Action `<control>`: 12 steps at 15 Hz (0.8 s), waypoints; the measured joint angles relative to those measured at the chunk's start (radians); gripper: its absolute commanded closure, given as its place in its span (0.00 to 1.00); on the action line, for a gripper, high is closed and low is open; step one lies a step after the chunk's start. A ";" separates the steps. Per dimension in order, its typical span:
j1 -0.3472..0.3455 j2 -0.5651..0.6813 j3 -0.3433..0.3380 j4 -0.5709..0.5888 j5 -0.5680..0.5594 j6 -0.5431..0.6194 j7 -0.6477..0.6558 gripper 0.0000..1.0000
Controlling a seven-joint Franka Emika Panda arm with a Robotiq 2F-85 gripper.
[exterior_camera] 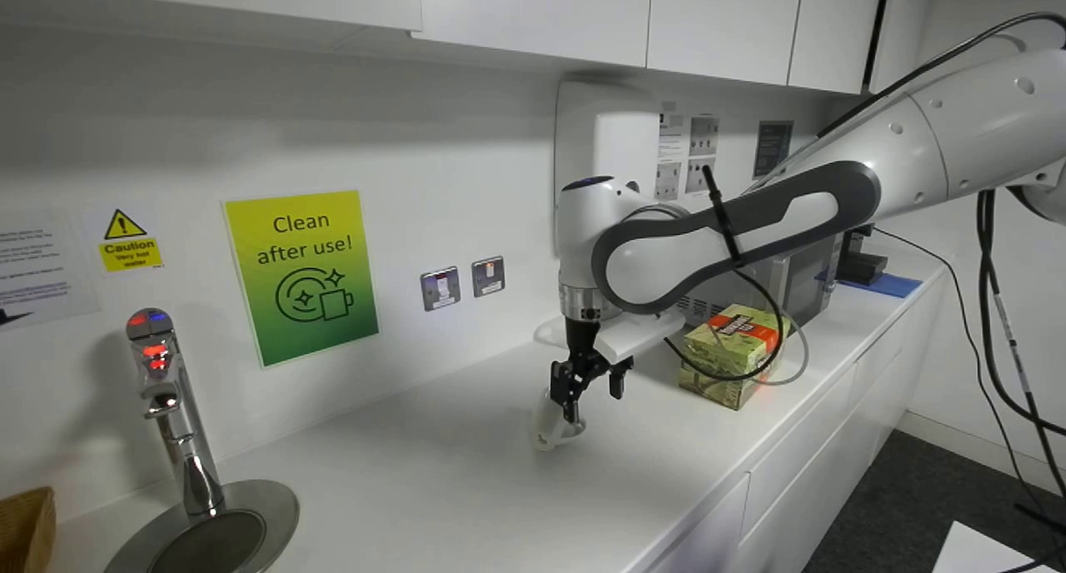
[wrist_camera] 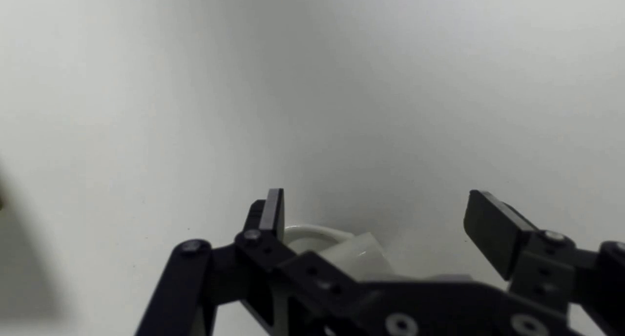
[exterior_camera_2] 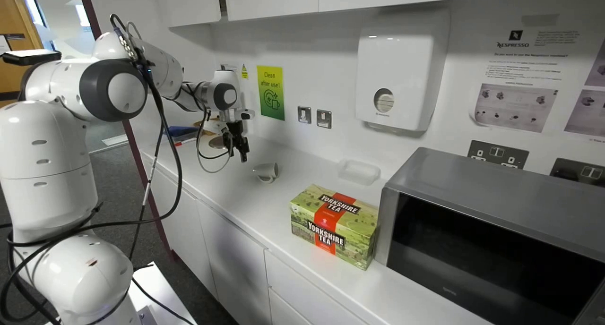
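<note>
A white mug (exterior_camera: 546, 427) (exterior_camera_2: 267, 170) lies tipped on its side on the white counter (exterior_camera: 433, 490) in both exterior views. Just above it hangs my gripper (exterior_camera: 595, 396) (exterior_camera_2: 237, 155), pointing down, with its black fingers spread. In the wrist view, the gripper (wrist_camera: 377, 197) has a wide gap between its pads, and nothing is gripped. Part of the mug (wrist_camera: 359, 255) shows low in that gap, nearer the left finger (wrist_camera: 273, 211); the linkage hides the rest of it. Whether a finger touches the mug I cannot tell.
A Yorkshire Tea box (exterior_camera_2: 333, 226) stands beside a microwave (exterior_camera_2: 472, 211). Near the wall sits a clear plastic tub (exterior_camera_2: 359, 172), below a towel dispenser (exterior_camera_2: 401, 65). A tap (exterior_camera: 179, 423) rises over a round sink (exterior_camera: 279, 515), with a wicker basket (exterior_camera: 25, 527) at the corner. Cables loop from the arm.
</note>
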 measured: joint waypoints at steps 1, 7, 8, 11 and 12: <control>0.000 0.003 0.000 0.001 0.002 -0.001 -0.005 0.00; -0.074 0.017 -0.003 0.064 0.239 -0.153 -0.263 0.00; -0.098 0.017 -0.008 0.086 0.272 -0.198 -0.304 0.00; -0.167 0.027 -0.037 0.159 0.339 -0.302 -0.427 0.00; -0.188 0.037 -0.049 0.184 0.361 -0.314 -0.461 0.00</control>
